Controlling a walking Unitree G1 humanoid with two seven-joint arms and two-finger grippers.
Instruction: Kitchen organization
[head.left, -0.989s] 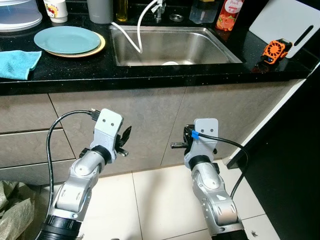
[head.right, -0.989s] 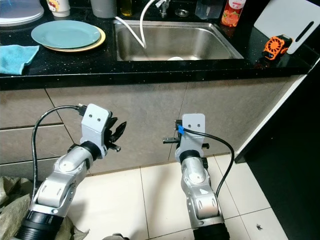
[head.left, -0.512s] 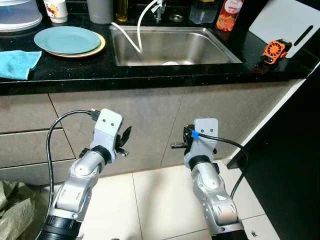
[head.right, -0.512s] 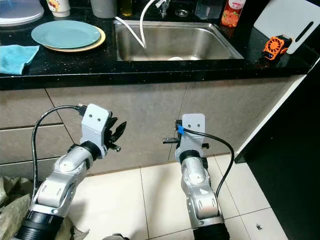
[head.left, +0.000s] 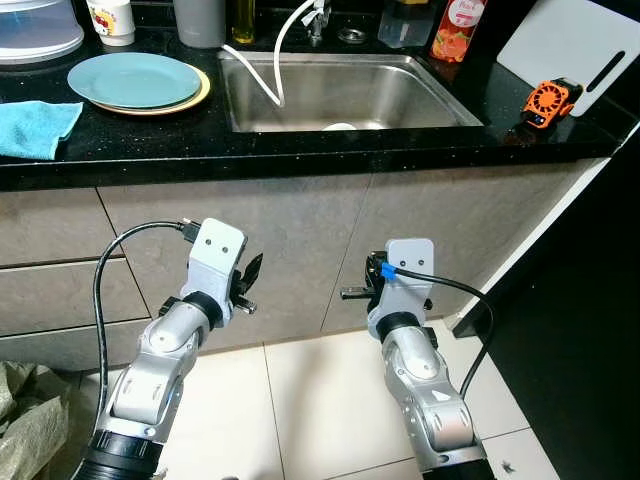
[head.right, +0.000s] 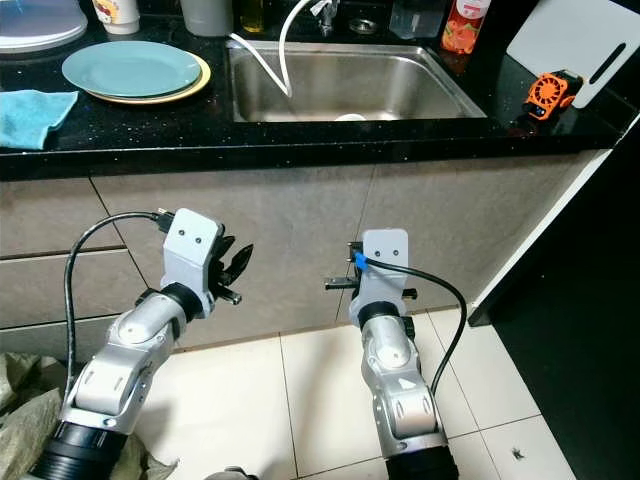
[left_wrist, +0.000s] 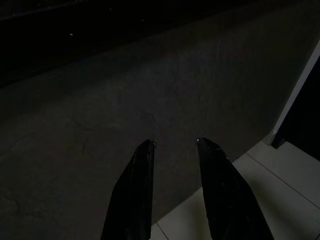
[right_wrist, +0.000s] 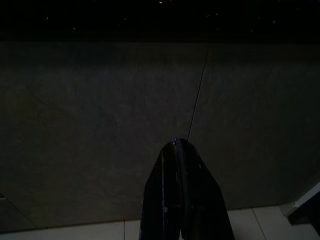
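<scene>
Here your left gripper (left_wrist: 172, 150) hangs low in front of the grey cabinet doors (head.left: 300, 235), its two black fingers a little apart with nothing between them. Your right gripper (right_wrist: 181, 150) is at the same height just beside the seam between two doors, its fingers pressed together and holding nothing. Both point at the cabinet front, near it but not touching, with the pale floor tiles (head.left: 320, 400) below. Moving up and outward, the black speckled countertop (head.left: 300, 150) runs across the scene. On its left side a teal plate (head.left: 135, 78) sits stacked on a yellow plate (head.left: 195, 98), with a folded blue cloth (head.left: 35, 125) just beside them at the edge. In the middle is the stainless steel sink (head.left: 345, 90); a white hose (head.left: 265, 60) trails into it from the tap, and a small pale object, too small to name, lies near the front of its basin. Behind the sink stand a red bottle (head.left: 458, 25) and a clear container (head.left: 405, 20). To the right, a small orange gadget (head.left: 548, 100) rests near a white cutting board (head.left: 575, 50). Judging from this, the organizing has not visibly begun: everything sits loose on the counter and you hold nothing.
</scene>
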